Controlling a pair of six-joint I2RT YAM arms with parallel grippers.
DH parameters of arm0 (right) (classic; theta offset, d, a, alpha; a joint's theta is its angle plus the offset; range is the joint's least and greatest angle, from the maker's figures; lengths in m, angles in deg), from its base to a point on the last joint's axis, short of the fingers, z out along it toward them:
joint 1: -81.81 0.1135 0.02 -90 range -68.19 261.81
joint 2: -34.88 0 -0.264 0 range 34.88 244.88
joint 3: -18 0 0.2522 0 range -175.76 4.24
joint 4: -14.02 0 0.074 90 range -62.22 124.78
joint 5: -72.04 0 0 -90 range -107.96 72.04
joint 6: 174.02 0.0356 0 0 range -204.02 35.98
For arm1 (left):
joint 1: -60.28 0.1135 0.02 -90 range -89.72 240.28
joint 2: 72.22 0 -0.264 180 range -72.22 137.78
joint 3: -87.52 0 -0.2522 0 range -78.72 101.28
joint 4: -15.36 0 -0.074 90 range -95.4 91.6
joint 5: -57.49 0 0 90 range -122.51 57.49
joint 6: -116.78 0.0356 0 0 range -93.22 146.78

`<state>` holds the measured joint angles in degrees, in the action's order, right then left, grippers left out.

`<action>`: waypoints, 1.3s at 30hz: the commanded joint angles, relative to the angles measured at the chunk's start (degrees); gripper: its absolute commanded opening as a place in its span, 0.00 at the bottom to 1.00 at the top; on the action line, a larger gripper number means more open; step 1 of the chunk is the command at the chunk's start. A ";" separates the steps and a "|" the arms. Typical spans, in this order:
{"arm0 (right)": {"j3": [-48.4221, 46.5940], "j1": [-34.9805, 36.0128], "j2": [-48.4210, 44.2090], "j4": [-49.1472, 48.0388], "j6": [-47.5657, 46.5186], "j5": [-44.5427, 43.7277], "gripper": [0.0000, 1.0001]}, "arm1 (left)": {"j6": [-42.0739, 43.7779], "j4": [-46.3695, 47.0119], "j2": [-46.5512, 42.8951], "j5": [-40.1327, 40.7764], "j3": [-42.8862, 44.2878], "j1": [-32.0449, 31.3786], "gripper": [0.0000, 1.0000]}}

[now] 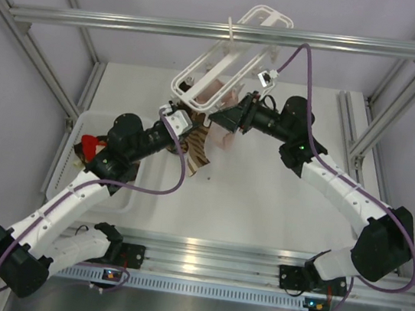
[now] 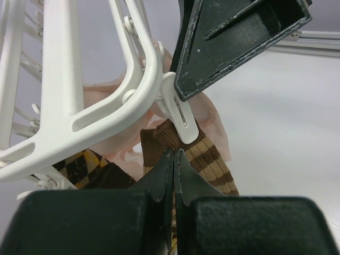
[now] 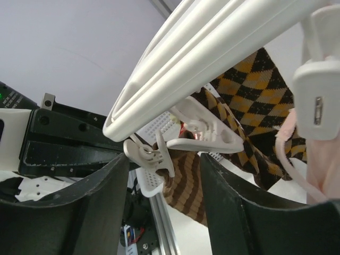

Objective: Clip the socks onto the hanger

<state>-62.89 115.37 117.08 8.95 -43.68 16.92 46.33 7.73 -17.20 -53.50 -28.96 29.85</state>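
Jaws of the left gripper (image 2: 173,158) are pressed together on a brown-and-tan striped fabric sock (image 2: 210,159), pinching its cuff just under a small white plastic clip (image 2: 180,114) of the white plastic laundry hanger (image 2: 58,90). Whether that clip bites the cuff cannot be told. In the top view the sock hangs at the 6 o'clock end of the tilted hanger, over the middle of the white bench (image 1: 263,202), and the hanger's hook is over the grey aluminium rail (image 1: 133,23) at 12 o'clock. At the clip's 3 o'clock is the right gripper (image 3: 166,159). Its jaws stand wide apart, one on each side of the clip, and one black finger touches the clip's top. A pale pink sock (image 2: 215,117) and a yellow-and-black argyle sock (image 2: 77,166) hang just beside the striped one. At 9 o'clock a white tray (image 1: 72,125) holds something red (image 1: 91,144).
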 commanded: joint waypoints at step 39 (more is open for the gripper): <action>-4.76 -1.75 -0.55 -3.32 -11.95 2.66 0.61 | -8.04 -12.72 -7.30 11.94 4.38 0.20 0.00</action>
<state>-64.10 112.22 116.07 9.92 -53.61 18.84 39.27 -5.56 -24.02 -41.85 -27.17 29.87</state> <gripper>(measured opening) 0.608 0.012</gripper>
